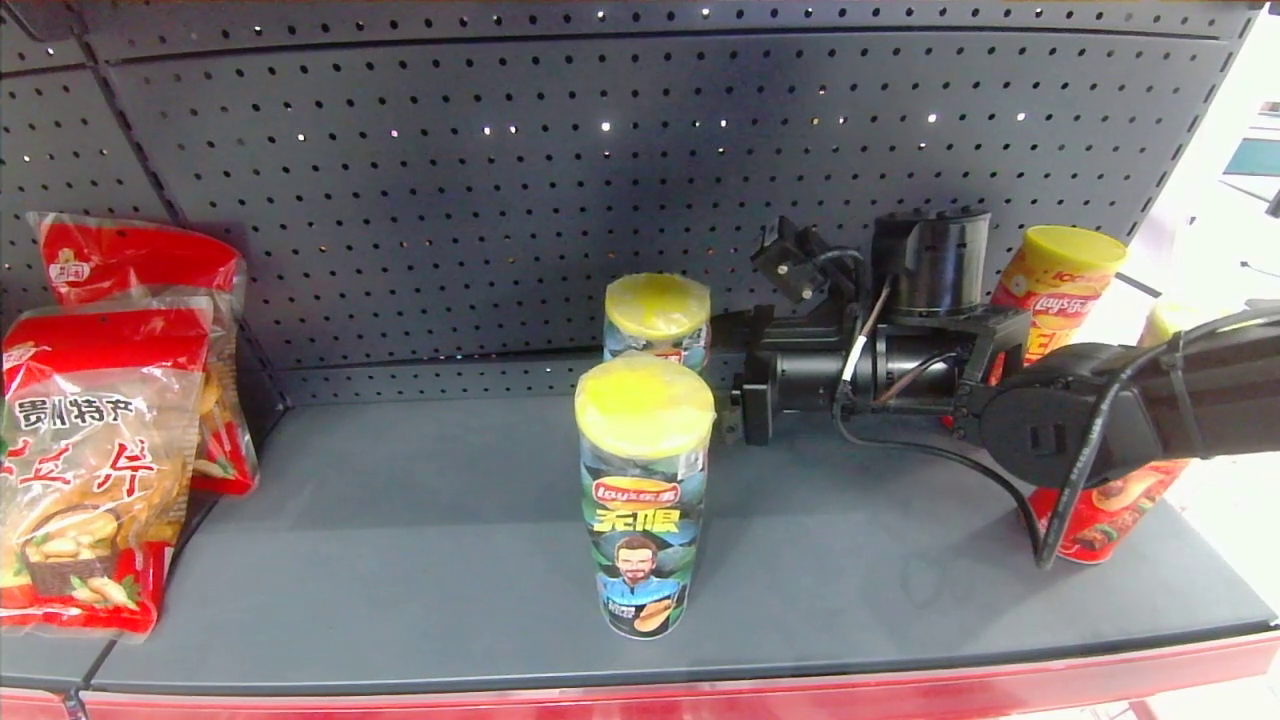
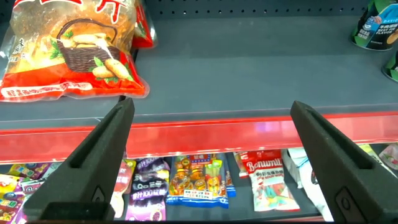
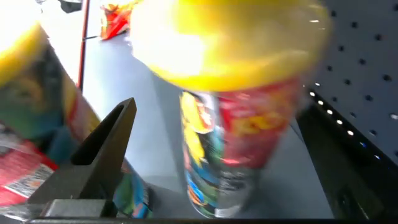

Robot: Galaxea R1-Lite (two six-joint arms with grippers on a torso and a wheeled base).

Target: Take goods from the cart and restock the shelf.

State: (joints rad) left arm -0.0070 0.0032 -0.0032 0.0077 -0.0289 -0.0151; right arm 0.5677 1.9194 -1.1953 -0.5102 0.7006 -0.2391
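Note:
Two green chip cans with yellow lids stand upright mid-shelf: a front can and a back can close behind it. My right gripper comes in from the right at the back can. In the right wrist view its fingers stand spread either side of that can, with a gap on one side, so the gripper is open. The front can shows blurred beside it. My left gripper hangs open with nothing in it, before the shelf's red front edge.
Red snack bags lean at the shelf's left end, also seen up close. Two red chip cans stand at the right end, partly behind my right arm. A lower shelf holds several packets. Grey shelf floor lies between bags and cans.

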